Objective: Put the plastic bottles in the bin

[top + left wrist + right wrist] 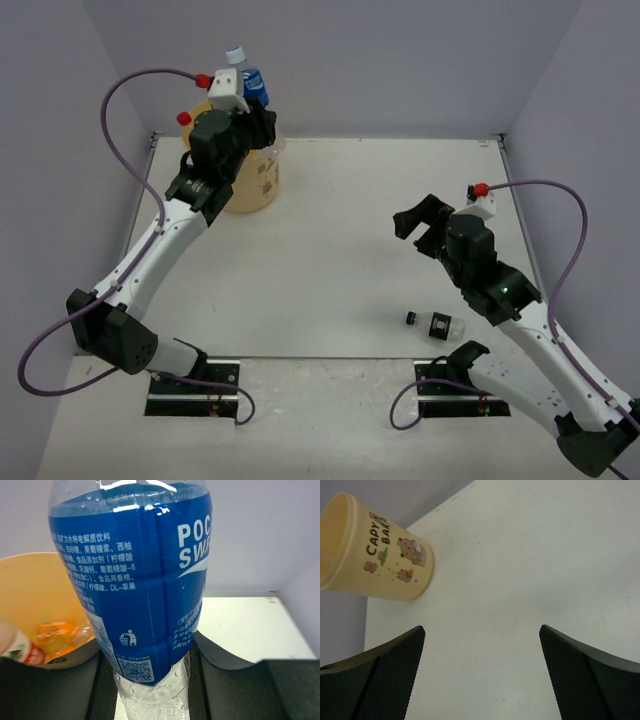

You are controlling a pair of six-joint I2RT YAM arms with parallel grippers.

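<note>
White table (340, 220), lilac walls | left gripper (250, 108) pinches blue-label bottle (254, 84) low on its clear body, over bin (255, 185) at 11 o'clock | right gripper (480, 670) spread, empty | black-label bottle (437, 324) lies at 5 o'clock; likely light, crushable, slippery: grip mid-body.

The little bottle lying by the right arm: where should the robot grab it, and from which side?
Probably around the middle of the lying bottle, coming straight down from above. It rests on its side, cap toward the left, so the open right gripper could close across its round body.
</note>
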